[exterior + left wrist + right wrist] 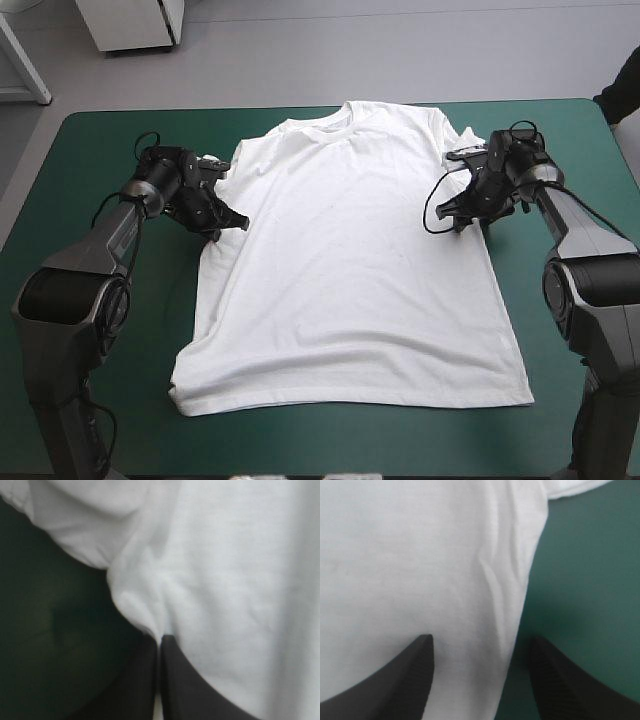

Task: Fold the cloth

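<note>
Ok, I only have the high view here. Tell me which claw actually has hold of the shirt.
Observer: The left claw does. It is shut on the T-shirt, pinching the side edge into a small pucker.
Operator: Now give me the right one.
Observer: The right claw is open. Its fingers stand well apart and grip nothing.
Operator: Tell me where the shirt's edge lies against it.
Observer: The edge runs between the two fingers. One is over the white cloth, the other over the bare teal-green cover.
</note>
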Tool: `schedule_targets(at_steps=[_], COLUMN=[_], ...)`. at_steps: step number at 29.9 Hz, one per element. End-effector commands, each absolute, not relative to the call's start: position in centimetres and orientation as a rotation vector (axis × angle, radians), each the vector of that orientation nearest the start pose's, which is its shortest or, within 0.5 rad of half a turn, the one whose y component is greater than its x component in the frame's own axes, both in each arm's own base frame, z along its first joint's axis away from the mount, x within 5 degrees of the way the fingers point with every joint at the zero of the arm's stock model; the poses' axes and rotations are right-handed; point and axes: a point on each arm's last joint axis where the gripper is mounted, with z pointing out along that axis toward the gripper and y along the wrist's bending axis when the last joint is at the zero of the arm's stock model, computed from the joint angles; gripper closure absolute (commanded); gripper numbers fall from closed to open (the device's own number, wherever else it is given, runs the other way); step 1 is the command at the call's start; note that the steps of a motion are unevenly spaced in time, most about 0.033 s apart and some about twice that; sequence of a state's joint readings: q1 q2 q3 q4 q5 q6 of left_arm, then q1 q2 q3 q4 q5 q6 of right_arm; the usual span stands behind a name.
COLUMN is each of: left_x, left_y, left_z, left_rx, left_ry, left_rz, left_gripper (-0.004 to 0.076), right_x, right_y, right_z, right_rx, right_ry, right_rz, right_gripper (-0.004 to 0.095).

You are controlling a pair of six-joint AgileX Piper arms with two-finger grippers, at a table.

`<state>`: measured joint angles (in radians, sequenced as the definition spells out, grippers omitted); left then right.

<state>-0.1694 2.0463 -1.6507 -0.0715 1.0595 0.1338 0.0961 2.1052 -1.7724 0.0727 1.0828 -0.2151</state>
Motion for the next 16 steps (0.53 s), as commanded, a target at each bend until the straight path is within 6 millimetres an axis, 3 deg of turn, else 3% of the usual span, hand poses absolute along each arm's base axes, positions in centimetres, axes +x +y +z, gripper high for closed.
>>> schedule_targets(at_steps=[1,8,14,16], left_x=[41.9,41.9,41.9,41.8], left_y=[-8.8,-8.8,-8.8,-8.8], left_z=[21.9,21.9,22.3,23.6], left_rx=[0.386,0.403,0.400,0.406], left_ry=[2.883,2.882,2.864,2.832], left_rz=[-0.173,-0.171,-0.171,-0.171], left_gripper=[0.0733,0.0733,0.0733,0.0733], right_x=[44.5,44.6,44.5,44.3], right_y=[4.7,5.6,5.9,6.1], right_z=[23.8,22.0,21.8,22.0], right_rx=[-0.371,-0.408,-0.404,-0.398], right_ry=[2.814,2.860,2.875,2.883], right_rz=[0.133,0.276,0.332,0.368], right_gripper=[0.0511,0.0927,0.0921,0.0921])
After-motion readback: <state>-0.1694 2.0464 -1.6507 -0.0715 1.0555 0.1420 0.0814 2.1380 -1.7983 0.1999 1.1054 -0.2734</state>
